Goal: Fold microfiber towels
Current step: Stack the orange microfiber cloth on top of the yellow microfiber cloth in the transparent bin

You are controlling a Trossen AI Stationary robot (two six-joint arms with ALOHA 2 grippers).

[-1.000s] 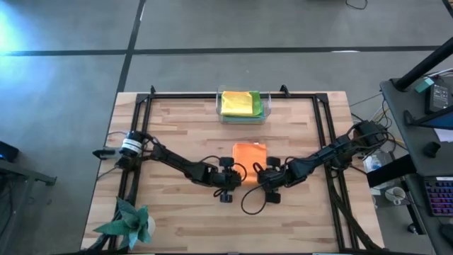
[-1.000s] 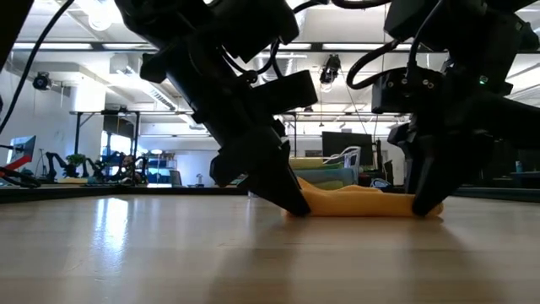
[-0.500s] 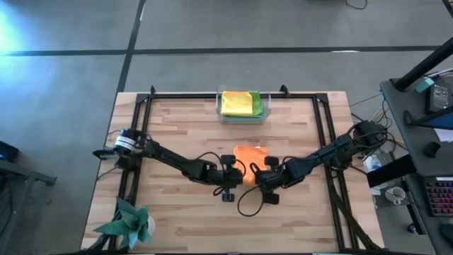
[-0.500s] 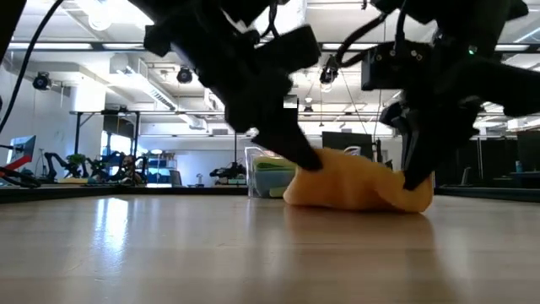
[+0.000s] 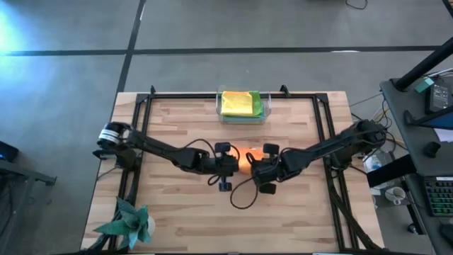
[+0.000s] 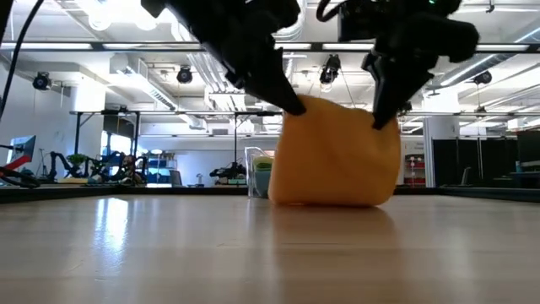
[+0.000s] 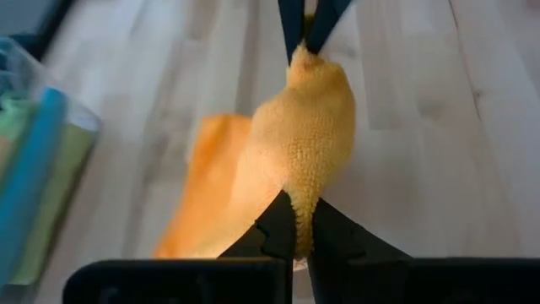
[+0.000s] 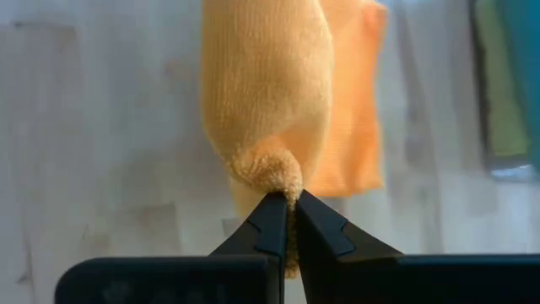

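Towel, orange microfiber cloth (image 6: 335,152): mid-worktop, near edge lifted, far part resting on wood. My left gripper (image 7: 299,221) and right gripper (image 8: 287,211) each pinch one near corner. Step: a later fold. Next, I judge: carry both corners level toward the far edge.

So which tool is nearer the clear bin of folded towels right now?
Neither clearly: both sit about level, short of the clear bin. The left tool and right tool each pinch a corner of the orange towel.
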